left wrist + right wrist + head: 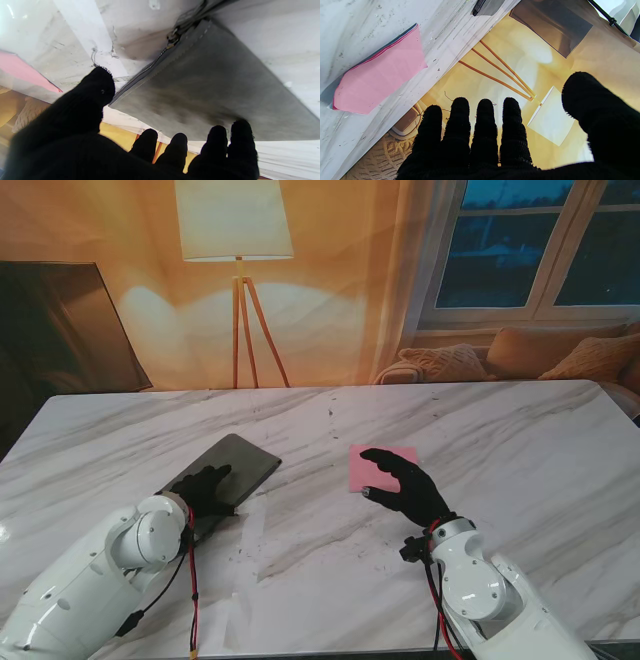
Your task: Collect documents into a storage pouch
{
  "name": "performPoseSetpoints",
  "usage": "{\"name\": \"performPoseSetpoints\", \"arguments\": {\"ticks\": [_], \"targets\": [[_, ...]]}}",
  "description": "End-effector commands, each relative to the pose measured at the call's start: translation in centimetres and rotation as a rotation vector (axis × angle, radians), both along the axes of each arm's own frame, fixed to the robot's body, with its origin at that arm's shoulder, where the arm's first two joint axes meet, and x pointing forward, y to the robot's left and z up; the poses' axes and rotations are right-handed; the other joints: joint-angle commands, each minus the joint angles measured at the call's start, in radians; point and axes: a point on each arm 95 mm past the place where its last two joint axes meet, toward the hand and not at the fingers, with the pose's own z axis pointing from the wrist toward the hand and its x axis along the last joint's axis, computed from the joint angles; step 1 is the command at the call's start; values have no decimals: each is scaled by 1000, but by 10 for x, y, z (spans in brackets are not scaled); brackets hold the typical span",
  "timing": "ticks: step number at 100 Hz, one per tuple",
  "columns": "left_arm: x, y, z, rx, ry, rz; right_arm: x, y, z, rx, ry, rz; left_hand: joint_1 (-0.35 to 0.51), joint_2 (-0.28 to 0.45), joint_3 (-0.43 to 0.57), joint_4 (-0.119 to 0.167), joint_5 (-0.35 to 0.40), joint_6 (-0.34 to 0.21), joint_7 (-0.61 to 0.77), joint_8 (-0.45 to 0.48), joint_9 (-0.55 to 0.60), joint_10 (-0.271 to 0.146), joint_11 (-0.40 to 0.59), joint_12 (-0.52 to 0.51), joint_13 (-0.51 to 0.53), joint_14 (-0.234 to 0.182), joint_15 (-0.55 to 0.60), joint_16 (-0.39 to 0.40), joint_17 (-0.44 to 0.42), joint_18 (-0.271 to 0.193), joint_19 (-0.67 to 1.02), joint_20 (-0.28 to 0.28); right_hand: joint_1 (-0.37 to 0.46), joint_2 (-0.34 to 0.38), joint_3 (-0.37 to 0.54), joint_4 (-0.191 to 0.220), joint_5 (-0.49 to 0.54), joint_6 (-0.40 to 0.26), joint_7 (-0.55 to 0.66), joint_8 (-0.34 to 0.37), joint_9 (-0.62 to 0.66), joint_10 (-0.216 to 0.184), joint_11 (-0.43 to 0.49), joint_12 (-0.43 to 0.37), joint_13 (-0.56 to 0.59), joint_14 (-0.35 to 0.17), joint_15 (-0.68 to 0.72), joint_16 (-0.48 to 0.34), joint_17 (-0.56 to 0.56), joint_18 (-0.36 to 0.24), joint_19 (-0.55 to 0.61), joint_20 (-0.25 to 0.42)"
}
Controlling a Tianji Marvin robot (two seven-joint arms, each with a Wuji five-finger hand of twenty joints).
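On white marble table (520, 450), by a lamp-lit backdrop (330, 300), both hands' fingers (482, 117) spread, empty.

A grey pouch (207, 85) is seen lying flat on the marble table (75, 32), its zip (172, 41) running along one edge. The left hand (105, 147) — black-gloved — is held over it with fingers (241, 135) spread, and nothing is gripped; whether the fingertips touch the fabric cannot be told. A pink sheet (23, 72) is seen apart from the pouch.
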Motion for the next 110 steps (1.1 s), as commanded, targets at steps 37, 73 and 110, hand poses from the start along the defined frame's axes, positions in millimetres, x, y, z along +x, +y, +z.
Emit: {"name": "performPoseSetpoints", "arguments": {"ticks": [37, 73, 110], "targets": [[8, -6, -19, 30, 70, 15, -1, 1, -1, 1, 12, 4, 36, -53, 116, -37, -23, 40, -21, -30, -30, 25, 15, 71, 43, 2, 136, 114, -115, -47, 552, -63, -16, 20, -27, 5, -29, -4, 1, 10, -25, -9, -3, 5, -21, 15, -18, 12, 7, 2, 1, 26], [10, -7, -29, 59, 97, 23, -1, 1, -1, 2, 10, 2, -10, -82, 128, -51, -23, 52, -21, -29, -30, 43, 30, 114, 37, -17, 263, 226, -131, -62, 722, -79, -17, 24, -28, 6, -29, -4, -1, 13, -25, -10, -4, 6, -17, 13, -16, 17, 10, 7, 3, 35], [1, -22, -39, 115, 30, 10, -2, 2, -1, 15, 12, 1, 10, -64, 154, -23, -22, 58, -15, -10, -29, 44, 55, 205, 15, -41, 289, 277, -133, -49, 670, -96, -18, 26, -29, 6, -28, -7, -2, 15, -24, -11, -4, 6, -15, 11, -15, 20, 12, 13, 5, 44]]}}
